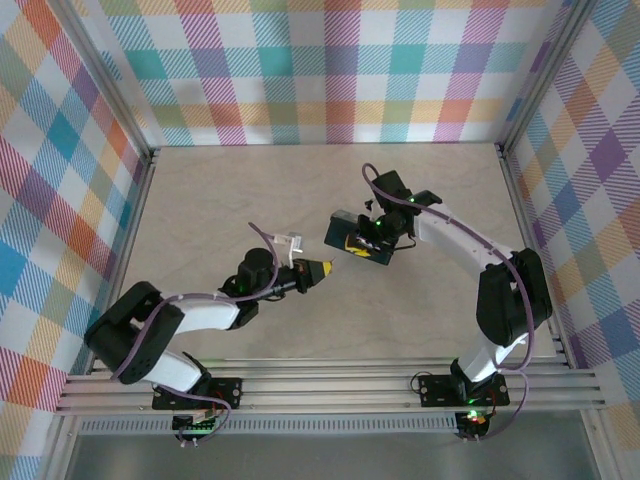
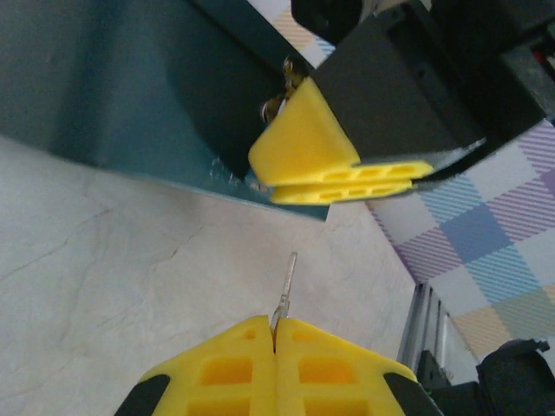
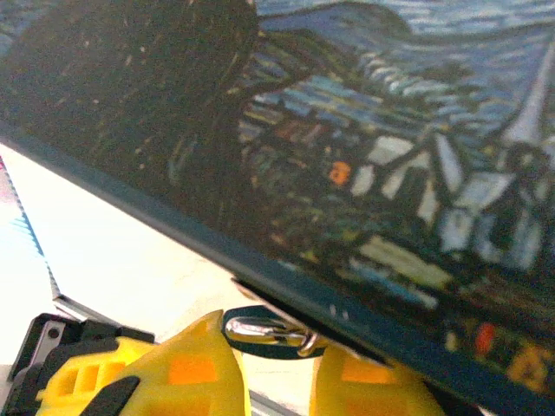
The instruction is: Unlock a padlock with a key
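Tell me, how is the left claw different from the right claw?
The left claw pinches a thin key; the right claw grips a small metal lock. The left claw sits over bare table, apart from the dark box; the right claw is right at the box's edge. Both are yellow-tipped and shut on something.

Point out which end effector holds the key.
The left end effector: the key sticks out from its shut fingers. The right end effector pinches the padlock on the teal box.
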Robot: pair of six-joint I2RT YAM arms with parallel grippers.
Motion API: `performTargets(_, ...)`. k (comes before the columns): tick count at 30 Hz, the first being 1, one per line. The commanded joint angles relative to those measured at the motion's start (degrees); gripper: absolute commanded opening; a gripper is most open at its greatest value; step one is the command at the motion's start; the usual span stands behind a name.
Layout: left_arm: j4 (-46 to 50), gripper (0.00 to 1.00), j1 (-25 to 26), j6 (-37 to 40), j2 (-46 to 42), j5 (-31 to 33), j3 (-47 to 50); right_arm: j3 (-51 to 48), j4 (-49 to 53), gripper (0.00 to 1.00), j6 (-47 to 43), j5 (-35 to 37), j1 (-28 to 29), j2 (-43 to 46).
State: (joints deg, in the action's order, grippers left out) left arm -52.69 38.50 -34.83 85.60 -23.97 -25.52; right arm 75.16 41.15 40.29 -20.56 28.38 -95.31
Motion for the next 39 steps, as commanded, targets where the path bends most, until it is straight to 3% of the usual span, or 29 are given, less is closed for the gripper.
performTargets(1,-12.8,0.0,0.5,-4.2,5.5,-1.0,-2.1,2.1,-0.2,0.0,0.8,-3.3,-0.7,-0.1)
performTargets(5,-18.2,0.0,0.5,-6.3,11.2,-2.2,-4.1,2.1,-0.2,0.0,0.9,-4.1,-1.4,-0.1)
performTargets(18,-20.8,0.0,0.3,-8.0,16.6,-3.1,-7.0,2.2,-1.8,0.0,1.2,-6.5,-2.7,-1.2)
performTargets(39,-18.9,0.0,1.5,-5.6,16.2,0.6,-4.2,2.3,-2.3,0.0,0.8,-6.5,-3.3,-1.2)
